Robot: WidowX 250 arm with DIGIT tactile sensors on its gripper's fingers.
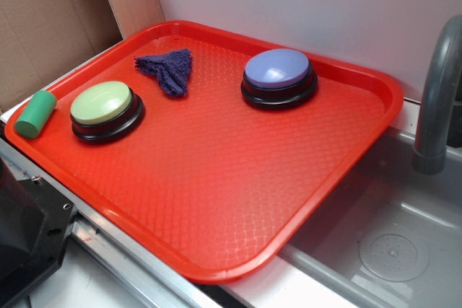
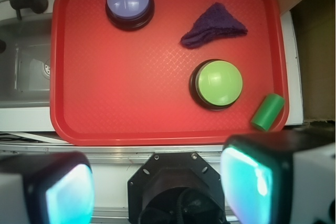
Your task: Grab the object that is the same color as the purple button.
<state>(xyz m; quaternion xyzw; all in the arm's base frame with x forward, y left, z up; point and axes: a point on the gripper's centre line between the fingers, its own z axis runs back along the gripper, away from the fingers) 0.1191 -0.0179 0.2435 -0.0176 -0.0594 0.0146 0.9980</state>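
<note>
Hand (image 2: 152, 192) wide, empty, well short of the fuzzy dark purple cloth rag (image 2: 214, 24); the thin fabric may slip, or the nearby green-topped round button (image 2: 218, 83) gets bumped.

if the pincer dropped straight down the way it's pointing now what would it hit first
Probably the bare floor of the red tray, judging by the wrist view's centre. The pincer looks open; the green button sits off to one side. Depth is unclear.

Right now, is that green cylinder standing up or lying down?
Lying down: the green cylinder rests on its side across the tray rim.
</note>
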